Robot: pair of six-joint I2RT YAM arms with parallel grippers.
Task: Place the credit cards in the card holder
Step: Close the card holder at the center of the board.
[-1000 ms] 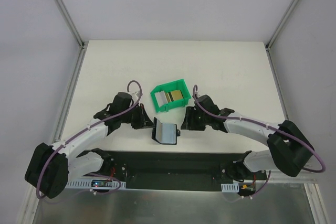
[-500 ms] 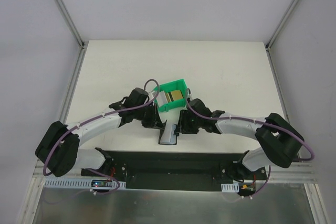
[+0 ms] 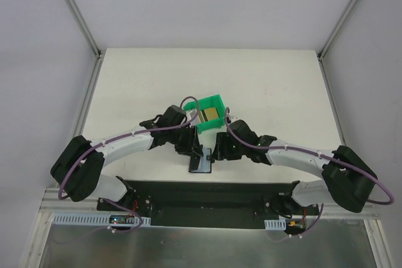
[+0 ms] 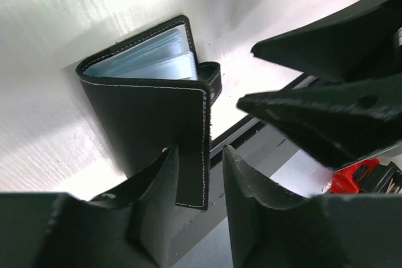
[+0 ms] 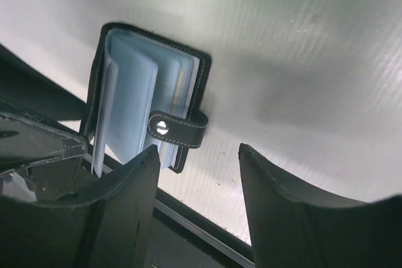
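Note:
The card holder, a black wallet with bluish sleeves, lies half folded near the table's front edge between both grippers. In the left wrist view the card holder has one cover reaching between my left gripper's slightly parted fingers; it rests against one finger and stands apart from the other. My right gripper is open and empty, and the card holder's snap tab lies just past one fingertip. A gold credit card lies in the green bin, behind the grippers.
The black base rail runs along the table's front edge right below the card holder. My right gripper's fingers show close by in the left wrist view. White table spreads behind and to both sides.
The card holder went from partly open to folded further shut. Both grippers closed in on it from either side. My left jaws, shut before, have parted.

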